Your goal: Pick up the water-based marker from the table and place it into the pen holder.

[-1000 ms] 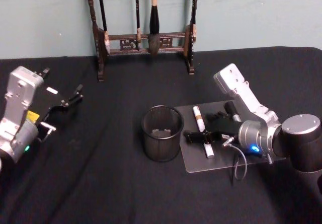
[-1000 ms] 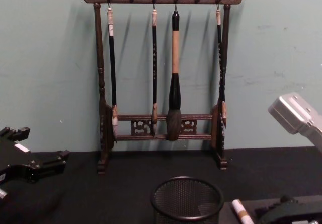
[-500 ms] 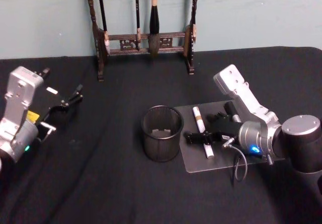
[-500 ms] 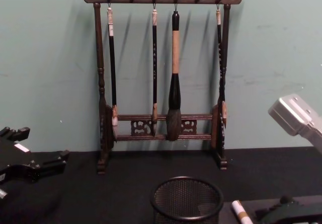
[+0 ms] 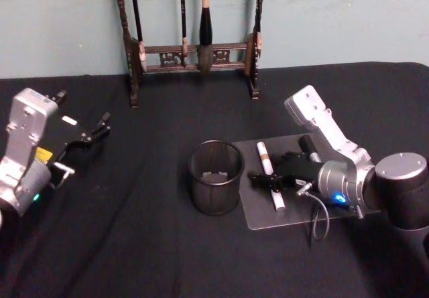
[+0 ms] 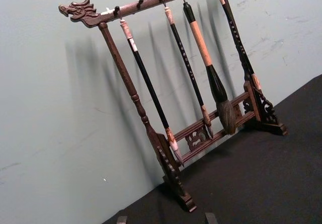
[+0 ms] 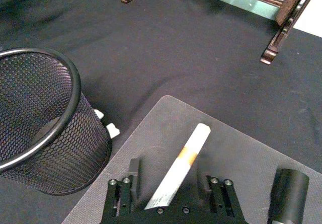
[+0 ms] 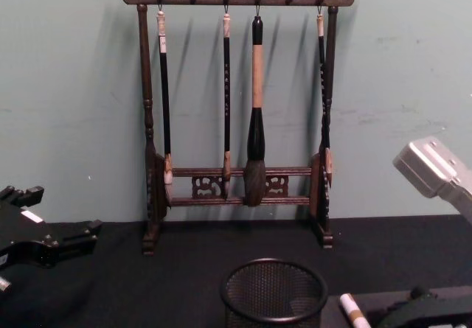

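The water-based marker [image 5: 263, 155], white with a brown band, lies on a grey mat [image 5: 281, 219] right of the pen holder [image 5: 216, 177], a round black mesh cup. My right gripper [image 5: 267, 181] hangs low over the marker's middle, closing. In the right wrist view its black fingers [image 7: 134, 171] stand on either side of the marker [image 7: 182, 161] with gaps, and the pen holder [image 7: 40, 123] is close by. The chest view shows the pen holder [image 8: 274, 292] and the marker's tip [image 8: 352, 312]. My left gripper [image 5: 94, 132] is parked open at the far left.
A tall dark wooden brush rack [image 5: 194, 50] with hanging brushes stands at the back against the wall. A black cylinder [image 5: 310, 145] lies on the mat beside my right gripper. Black cloth covers the table.
My right gripper has begun closing over the marker. The marker, the pen holder and the left arm have stayed where they were.
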Controlling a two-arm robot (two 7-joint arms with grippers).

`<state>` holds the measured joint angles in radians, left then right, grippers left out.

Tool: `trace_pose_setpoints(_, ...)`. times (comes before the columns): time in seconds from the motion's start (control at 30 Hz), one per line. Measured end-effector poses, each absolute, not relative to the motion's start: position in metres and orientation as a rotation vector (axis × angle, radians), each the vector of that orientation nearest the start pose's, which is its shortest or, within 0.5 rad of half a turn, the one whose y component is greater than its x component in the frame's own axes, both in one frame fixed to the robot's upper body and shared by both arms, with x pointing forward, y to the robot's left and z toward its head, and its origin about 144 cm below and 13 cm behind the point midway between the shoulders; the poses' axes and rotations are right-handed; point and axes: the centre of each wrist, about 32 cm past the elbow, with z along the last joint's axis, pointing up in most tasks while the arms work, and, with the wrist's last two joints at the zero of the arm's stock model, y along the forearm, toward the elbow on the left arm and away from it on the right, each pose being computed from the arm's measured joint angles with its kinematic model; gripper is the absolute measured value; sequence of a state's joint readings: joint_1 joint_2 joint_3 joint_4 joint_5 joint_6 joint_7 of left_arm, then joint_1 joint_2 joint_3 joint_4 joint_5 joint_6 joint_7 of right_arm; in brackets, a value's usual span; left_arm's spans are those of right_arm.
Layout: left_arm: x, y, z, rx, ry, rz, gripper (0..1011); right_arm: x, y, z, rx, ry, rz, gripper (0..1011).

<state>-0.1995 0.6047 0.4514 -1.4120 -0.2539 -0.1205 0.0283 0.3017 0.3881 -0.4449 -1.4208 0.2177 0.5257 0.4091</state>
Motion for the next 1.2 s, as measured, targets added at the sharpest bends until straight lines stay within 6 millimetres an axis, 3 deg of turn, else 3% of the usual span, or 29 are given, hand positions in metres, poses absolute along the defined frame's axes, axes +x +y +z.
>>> trace_pose_setpoints(0.6, 0.4886, 0.3096, 1.1398, 0.304, -0.285, 1.248, 1001, 0.5199, -0.2312, 1.1666, -0.57, 0.235, -0.856, 188)
trace_pose_setpoints(1.2, 0.4886, 0.3097, 1.1398, 0.304, -0.285, 1.248, 1001, 0.52, -0.2325, 1.1669, -0.561, 0.239, -0.858, 174)
